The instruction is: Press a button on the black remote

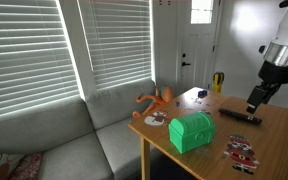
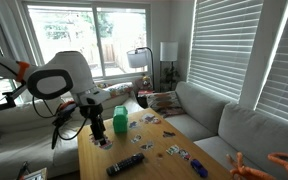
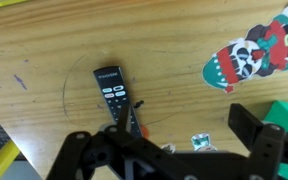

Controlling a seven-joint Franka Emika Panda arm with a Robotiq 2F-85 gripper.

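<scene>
On the table (image 3: pixel 34 50), the black remote (image 3: pixel 112 92) is seen just beyond the gripper (image 3: pixel 164 135), whose jaws are spread wide; its long axis is pointed nearly toward the gripper.

room: grey sofa (image 1: pixel 54 140) | slatted window blinds (image 1: pixel 34 45) | white door (image 1: pixel 196 45) | wooden table (image 2: pixel 174 165)

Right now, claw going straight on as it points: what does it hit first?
Probably the black remote, lying just ahead of the open claw in the wrist view, slightly off centre. Depth is unclear; it might meet the table beside it.
</scene>
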